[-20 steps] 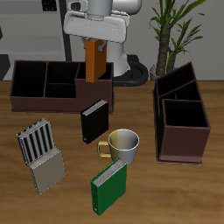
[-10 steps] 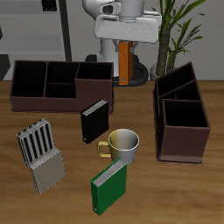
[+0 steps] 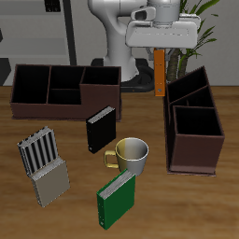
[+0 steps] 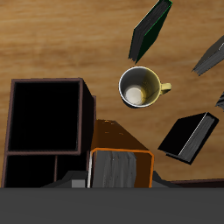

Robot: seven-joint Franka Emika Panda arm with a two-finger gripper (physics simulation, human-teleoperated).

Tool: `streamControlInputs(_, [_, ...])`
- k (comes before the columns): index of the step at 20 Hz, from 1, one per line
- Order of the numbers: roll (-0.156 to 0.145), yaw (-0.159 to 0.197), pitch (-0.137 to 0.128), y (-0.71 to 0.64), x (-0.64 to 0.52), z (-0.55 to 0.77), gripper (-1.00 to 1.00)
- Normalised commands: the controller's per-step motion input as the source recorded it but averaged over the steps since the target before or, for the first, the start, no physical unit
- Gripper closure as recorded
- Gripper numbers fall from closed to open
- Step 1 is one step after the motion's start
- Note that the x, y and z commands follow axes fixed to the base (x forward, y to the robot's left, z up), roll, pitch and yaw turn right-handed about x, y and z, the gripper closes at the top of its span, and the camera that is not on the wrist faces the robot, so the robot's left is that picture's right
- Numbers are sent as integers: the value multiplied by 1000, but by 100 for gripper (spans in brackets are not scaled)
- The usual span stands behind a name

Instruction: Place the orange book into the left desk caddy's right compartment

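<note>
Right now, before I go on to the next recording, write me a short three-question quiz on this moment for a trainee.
1. True or false: the orange book is held upright in the air by the gripper.
2. Which object stands closest to the mug? A) the black book B) the grey file holder C) the potted plant
3. Fill in: the green book stands nearer the table's front edge than the ____.

Key
1. True: the jaws are closed on its upper end, and it hangs beside the left desk caddy, not yet inside.
2. A
3. mug
</note>
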Motion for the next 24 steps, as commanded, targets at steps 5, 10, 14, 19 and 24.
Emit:
streamControlInputs(5, [-2, 6, 37, 255, 413, 41, 100])
streamControlInputs(10, [9, -15, 29, 278, 226, 1, 100])
streamControlInputs(14, [18, 14, 22, 435, 161, 34, 100])
streamControlInputs(19, [22, 3, 9, 407, 53, 36, 100])
streamControlInputs(24, [12, 11, 6, 244, 58, 11, 100])
